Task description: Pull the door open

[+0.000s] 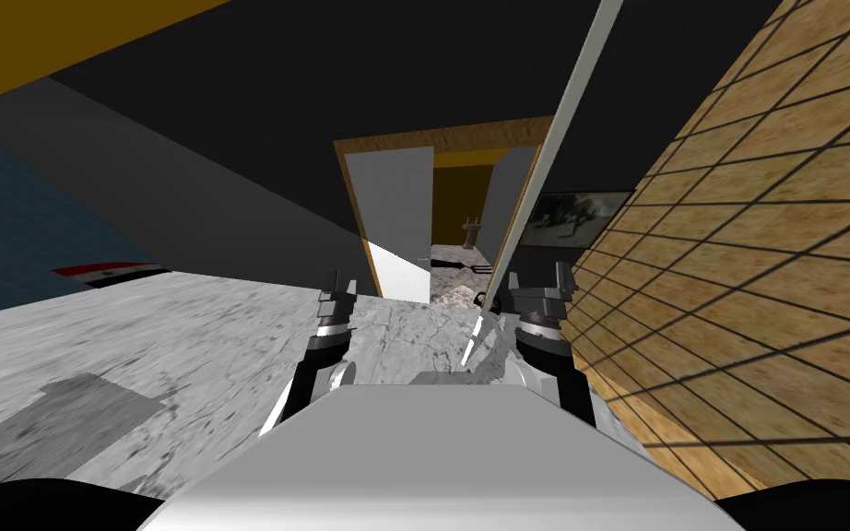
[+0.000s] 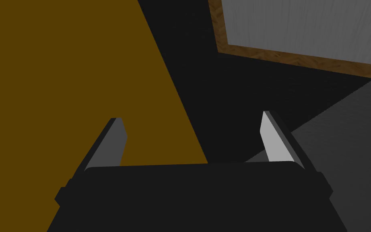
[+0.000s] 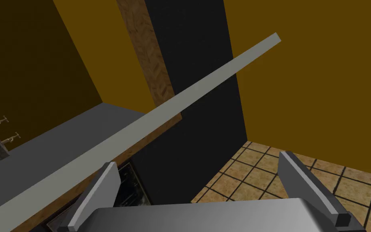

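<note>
2 sets of fingers wide open, nothing held: right gripper [image 3: 198, 160] just beside door [image 1: 543, 166] edge, left gripper [image 2: 191, 117] apart from it.

Right pincer [image 3: 198, 160] spread wide, grey door edge [image 3: 140, 127] slanting just beyond

Left claw [image 2: 190, 117] and right claw [image 3: 197, 158] both gape

Floor [image 1: 230, 323]: grey, marbled, running on through open doorway. 1 red-white-black striped flat thing [image 1: 105, 273] on it at far left, beside wall. 1 darker grey rectangular patch [image 1: 73, 415] near left. Pale door [image 1: 543, 175], edge-on, meets floor right of middle.
</note>
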{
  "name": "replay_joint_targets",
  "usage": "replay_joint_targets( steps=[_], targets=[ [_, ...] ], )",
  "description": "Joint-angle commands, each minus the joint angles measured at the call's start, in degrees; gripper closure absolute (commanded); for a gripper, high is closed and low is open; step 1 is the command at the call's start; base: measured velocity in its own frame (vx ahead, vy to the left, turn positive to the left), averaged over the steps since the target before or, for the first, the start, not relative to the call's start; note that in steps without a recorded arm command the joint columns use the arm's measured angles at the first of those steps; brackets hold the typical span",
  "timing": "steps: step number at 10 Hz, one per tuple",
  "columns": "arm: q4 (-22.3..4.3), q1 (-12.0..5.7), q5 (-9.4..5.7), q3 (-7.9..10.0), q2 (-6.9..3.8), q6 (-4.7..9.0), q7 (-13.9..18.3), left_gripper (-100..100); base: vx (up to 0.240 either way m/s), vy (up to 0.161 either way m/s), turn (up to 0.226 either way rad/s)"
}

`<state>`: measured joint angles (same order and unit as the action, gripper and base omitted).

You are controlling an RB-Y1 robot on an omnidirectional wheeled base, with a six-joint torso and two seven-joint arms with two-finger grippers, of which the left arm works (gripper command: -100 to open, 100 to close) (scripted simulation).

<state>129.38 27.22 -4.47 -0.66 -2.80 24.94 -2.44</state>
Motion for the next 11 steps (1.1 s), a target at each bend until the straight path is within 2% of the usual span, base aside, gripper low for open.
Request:
replay_joint_targets(
  steps=[1, 5, 11],
  targets=[
    [-2.0, -0.71, -0.30, -0.19, -0.32, 0.47, -0.3, -100, 0.021, 0.003, -0.036],
    [-6.1, -2.13, -0.89, -0.57, -0.84, 1.40, -0.8, -100, 0.171, 0.011, -0.032],
    [-13.9, -4.91, -2.05, -1.31, -1.55, 3.22, -1.9, -100, 0.116, 0.014, -0.036]
  ],
)
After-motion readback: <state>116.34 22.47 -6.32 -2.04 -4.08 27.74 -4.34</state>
